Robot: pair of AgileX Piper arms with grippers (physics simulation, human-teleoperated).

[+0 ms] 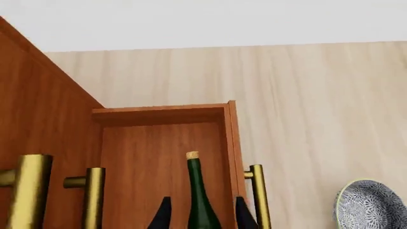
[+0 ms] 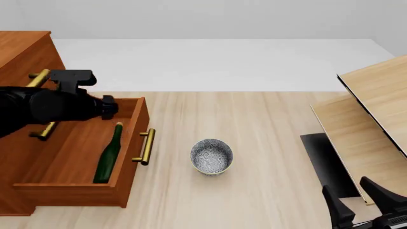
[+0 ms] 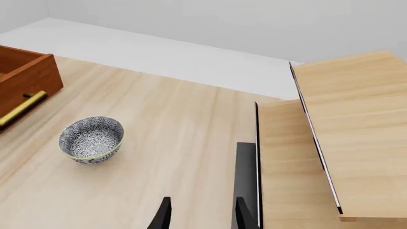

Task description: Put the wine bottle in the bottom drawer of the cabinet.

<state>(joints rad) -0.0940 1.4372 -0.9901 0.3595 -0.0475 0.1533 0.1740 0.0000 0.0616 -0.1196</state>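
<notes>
Tabletop: one wine bottle (image 2: 108, 157) in bottom drawer (image 2: 130, 162) (pulled out); two tools released.

The front view looked down from above; both wrist views sat low, sharing the speckled bowl (image 2: 212, 156) at the left one's lower right and the right one's left.

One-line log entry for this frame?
dark green glass wine bottle: lying in open bottom drawer | left end effector: open, above bottle | right end effector: open, idle

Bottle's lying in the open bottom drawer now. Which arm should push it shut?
Left, probably. Its gripper hangs over the bottom drawer, straddling the wine bottle. The right gripper sits far across the table, beyond the bowl.
</notes>
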